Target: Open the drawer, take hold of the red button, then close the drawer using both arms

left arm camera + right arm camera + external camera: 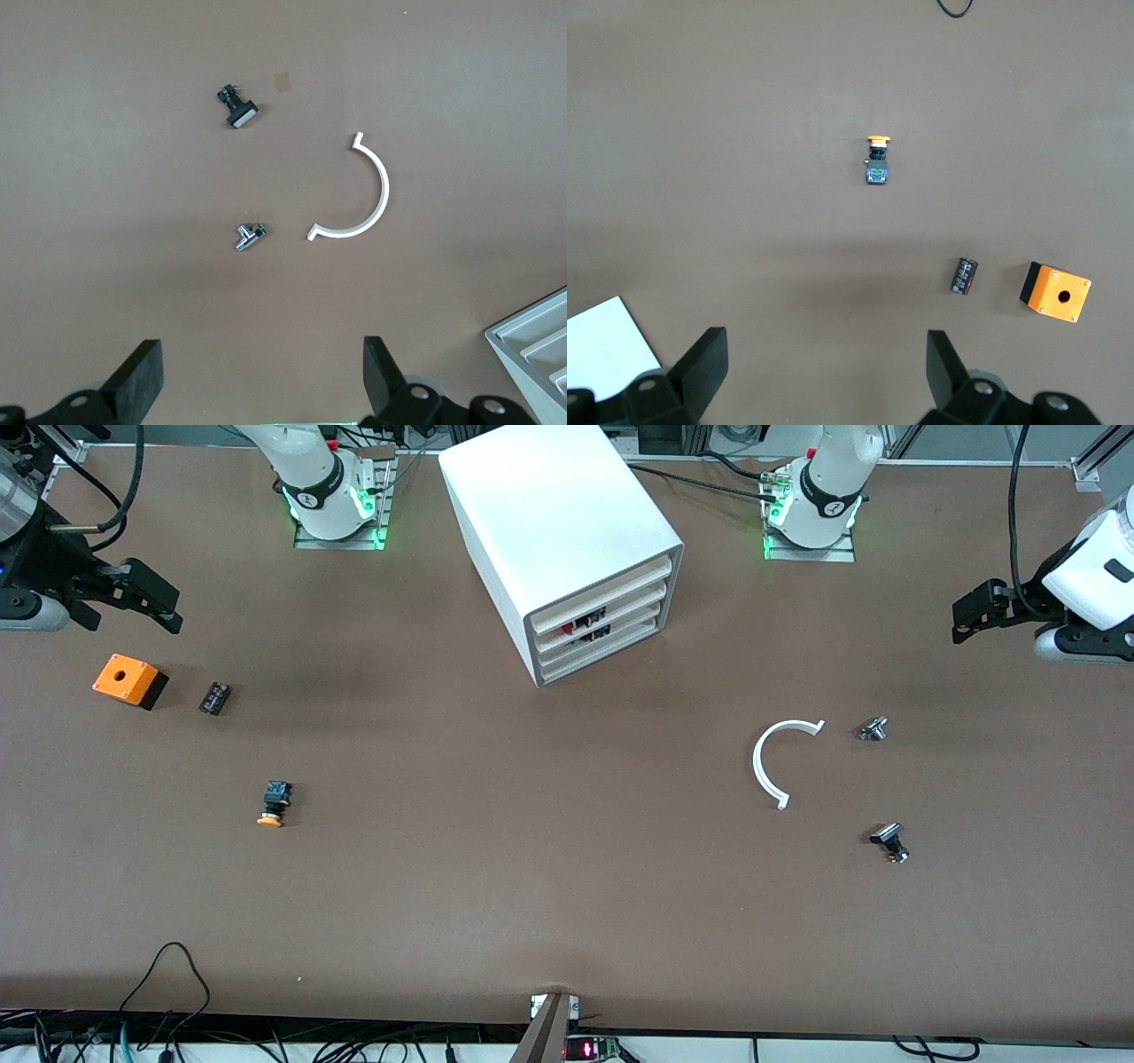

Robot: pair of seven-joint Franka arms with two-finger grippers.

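The white cabinet (549, 514) stands between the two arm bases, and its three drawers (602, 615) are all pushed in. A bit of the button's red cap (568, 628) shows through a gap between the drawer fronts, beside dark parts. My left gripper (967, 613) hangs open and empty over the left arm's end of the table; its own view (263, 381) shows a corner of the cabinet (536, 341). My right gripper (158, 598) hangs open and empty over the right arm's end, as its own view (827, 376) also shows.
Near the right gripper lie an orange box with a hole (127, 679), a small black part (214, 697) and an orange-capped button (275, 804). Toward the left arm's end lie a white curved piece (809, 727), a silver part (873, 729) and a black part (889, 840).
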